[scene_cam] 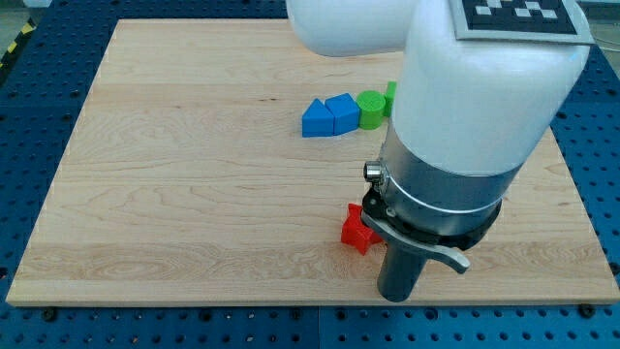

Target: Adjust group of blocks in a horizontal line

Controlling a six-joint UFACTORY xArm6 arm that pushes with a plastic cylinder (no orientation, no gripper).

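Note:
My tip (398,295) rests on the wooden board (174,184) near its bottom edge, just right of and below a red star-shaped block (356,229). The arm's body hides whatever lies right of that red block. Higher up, a row of blocks runs left to right: a blue triangular block (314,117), a blue house-shaped block (341,112), a green round block (371,109), and a green block (390,98) half hidden by the arm.
The large white and grey arm body (465,136) covers the right middle of the board. The board lies on a blue perforated table (29,126). A fiducial tag (509,10) sits on top of the arm.

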